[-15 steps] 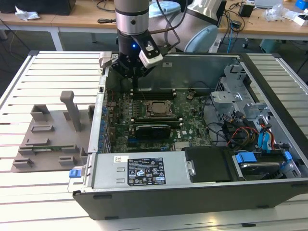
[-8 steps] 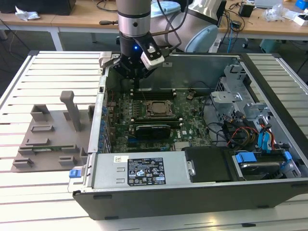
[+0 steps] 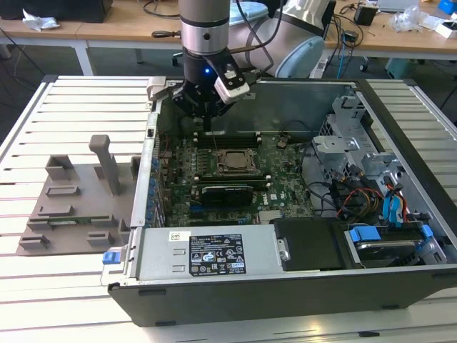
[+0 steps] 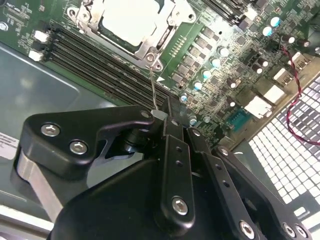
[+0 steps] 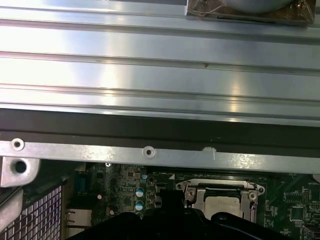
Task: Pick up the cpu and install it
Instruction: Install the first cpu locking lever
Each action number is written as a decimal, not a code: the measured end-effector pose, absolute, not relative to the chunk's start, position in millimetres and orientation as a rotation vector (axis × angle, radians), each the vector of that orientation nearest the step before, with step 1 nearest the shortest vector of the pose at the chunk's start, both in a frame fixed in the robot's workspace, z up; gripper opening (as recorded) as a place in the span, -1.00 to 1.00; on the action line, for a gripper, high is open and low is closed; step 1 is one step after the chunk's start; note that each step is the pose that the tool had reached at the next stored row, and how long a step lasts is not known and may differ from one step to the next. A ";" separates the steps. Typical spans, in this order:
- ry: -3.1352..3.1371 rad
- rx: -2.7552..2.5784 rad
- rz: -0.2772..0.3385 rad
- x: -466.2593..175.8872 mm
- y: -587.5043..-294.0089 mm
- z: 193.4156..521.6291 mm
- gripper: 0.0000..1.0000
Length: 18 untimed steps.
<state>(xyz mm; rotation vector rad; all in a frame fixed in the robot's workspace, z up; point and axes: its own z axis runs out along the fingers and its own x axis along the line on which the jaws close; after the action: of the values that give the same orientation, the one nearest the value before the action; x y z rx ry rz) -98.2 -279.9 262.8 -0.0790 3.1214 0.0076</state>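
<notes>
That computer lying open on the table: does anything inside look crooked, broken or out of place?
Nothing stands out. The computer case lies open and its motherboard looks tidy. The cpu sits square inside its socket frame, and the thin socket lever reaches toward the pincer above the board.

Cpu (image 4: 131, 22) top – pale matt metal; hand (image 4: 167, 127) – matt black; slatted table (image 5: 150, 65) – brushed, shiny aluminium.

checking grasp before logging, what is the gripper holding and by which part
The gripper is shut on the socket lever, at the thin wire's free end.
</notes>
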 end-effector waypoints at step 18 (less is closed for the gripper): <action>3.122 -0.079 0.008 -79.7 -279.9 262.7 -0.79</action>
<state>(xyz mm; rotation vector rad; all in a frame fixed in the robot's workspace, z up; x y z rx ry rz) -79.7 -279.9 262.7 -0.0790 3.1216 0.0077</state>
